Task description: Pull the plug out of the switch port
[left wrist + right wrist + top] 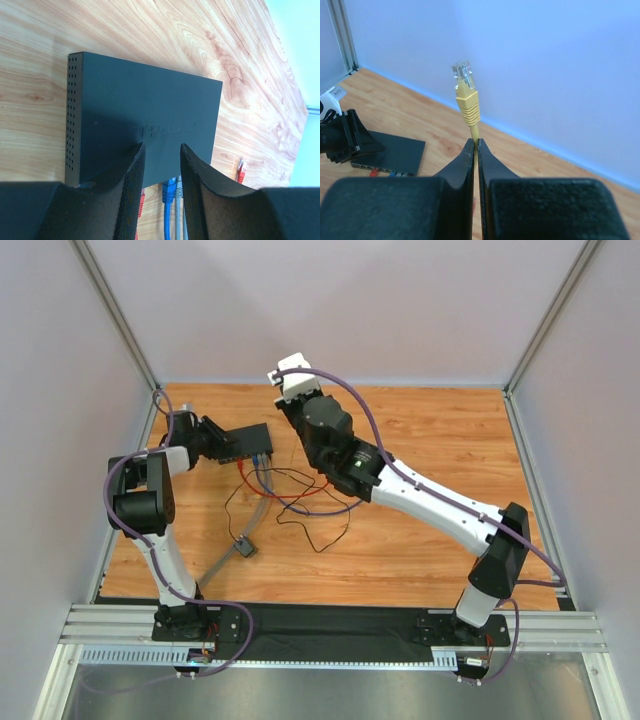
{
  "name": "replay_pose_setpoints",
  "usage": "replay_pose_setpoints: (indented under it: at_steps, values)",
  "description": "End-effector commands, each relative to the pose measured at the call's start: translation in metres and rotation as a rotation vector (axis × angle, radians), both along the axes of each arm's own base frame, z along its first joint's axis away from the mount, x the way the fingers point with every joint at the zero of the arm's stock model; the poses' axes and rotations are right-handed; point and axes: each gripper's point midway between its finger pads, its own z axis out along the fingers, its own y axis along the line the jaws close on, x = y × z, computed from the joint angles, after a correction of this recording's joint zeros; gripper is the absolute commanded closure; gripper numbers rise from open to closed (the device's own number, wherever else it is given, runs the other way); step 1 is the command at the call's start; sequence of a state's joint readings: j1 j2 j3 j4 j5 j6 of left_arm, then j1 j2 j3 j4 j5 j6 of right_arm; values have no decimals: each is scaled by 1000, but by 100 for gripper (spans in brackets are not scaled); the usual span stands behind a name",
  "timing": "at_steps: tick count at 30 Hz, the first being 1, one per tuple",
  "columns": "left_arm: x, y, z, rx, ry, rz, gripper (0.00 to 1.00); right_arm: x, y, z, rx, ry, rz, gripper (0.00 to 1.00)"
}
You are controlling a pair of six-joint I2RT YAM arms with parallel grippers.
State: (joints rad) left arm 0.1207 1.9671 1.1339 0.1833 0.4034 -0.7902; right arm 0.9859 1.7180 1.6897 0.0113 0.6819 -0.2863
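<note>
Right gripper fingers, nearest your lens, are pinched shut on the yellow cable. Its plug stands upright, well apart from the switch, which lies flat at the table's far left. Your right arm stretches toward the back wall. Your left arm is folded, with the left gripper part-open and its tips against the switch's top.

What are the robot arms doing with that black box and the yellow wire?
The left gripper rests its partly open fingers on the black box, seemingly holding it down on the table. The right gripper is shut on the yellow wire, whose plug is up in the air, out of the box.
</note>
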Motion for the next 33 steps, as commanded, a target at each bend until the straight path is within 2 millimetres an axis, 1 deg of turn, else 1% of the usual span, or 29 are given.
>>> replay_pose_setpoints:
  at_steps: [1,2,3,5,6,7,8,9,11,12,14,15,16,17,19,20,21,22,23,24,25,26,27,28,29,30,31,32,33]
  values:
    - [-14,1,-16,-11,66,-2,57,-20,-22,83,10,-194,-57,100]
    - [-14,1,-16,-10,66,-3,57,-21,-27,95,-62,-259,-82,100]
    - [-14,1,-16,-10,66,-4,57,-23,-24,97,-103,-285,-80,100]
    - [-13,3,-13,-16,55,-3,57,-22,-16,93,-215,-320,-67,100]
    - [-14,3,-14,-20,57,-2,57,-26,-11,89,-330,-361,-67,100]
    - [-15,5,-14,-19,57,2,57,-29,-12,95,-349,-416,-100,100]
    - [-15,6,-13,-18,53,5,57,-37,-6,96,-393,-457,-95,100]
    - [-15,6,-12,-19,50,6,57,-40,-6,99,-487,-513,-118,100]
    - [-16,9,-12,-22,47,10,57,-41,-5,103,-493,-542,-171,100]
    - [-16,10,-12,-23,47,14,57,-40,-9,105,-531,-553,-203,100]
    - [-17,10,-13,-31,46,12,57,-36,-10,106,-501,-540,-223,100]
    - [-17,10,-12,-33,44,11,57,-27,-20,102,-488,-473,-265,100]
    - [-18,10,-13,-34,47,10,57,-21,-25,100,-414,-423,-281,100]
    - [-17,10,-11,-34,40,10,57,-14,-35,101,-395,-388,-311,100]
    - [-18,9,-7,-42,22,0,57,-2,-57,83,-315,-263,-368,100]
    - [-17,9,-4,-42,1,-2,57,12,-81,78,-291,-219,-433,100]
    - [-16,9,-1,-42,-15,-4,57,20,-97,68,-247,-174,-477,100]
    - [-18,8,2,-46,-27,-12,57,24,-118,52,-292,-93,-506,100]
    - [-16,6,7,-45,-56,-23,57,40,-144,33,-153,-37,-557,100]
    - [-16,4,10,-47,-72,-31,57,44,-163,21,-112,6,-581,100]
    - [-18,3,11,-54,-81,-41,57,41,-182,9,-117,84,-548,100]
    - [-16,2,15,-54,-107,-45,57,53,-215,-13,65,148,-598,100]
    - [-16,1,16,-56,-112,-51,57,58,-216,-25,142,206,-510,100]
    - [-16,0,16,-61,-115,-58,57,53,-233,-29,224,244,-497,100]
    - [-15,0,16,-64,-115,-62,57,61,-261,-39,289,275,-525,100]
    - [-15,-1,16,-66,-115,-66,57,61,-246,-59,361,355,-421,100]
    - [-15,-2,17,-70,-120,-73,57,65,-240,-68,374,384,-379,97]
    - [-15,-3,19,-73,-129,-79,57,67,-230,-80,365,433,-337,90]
    - [-16,-4,18,-77,-134,-83,57,67,-205,-91,363,511,-218,79]
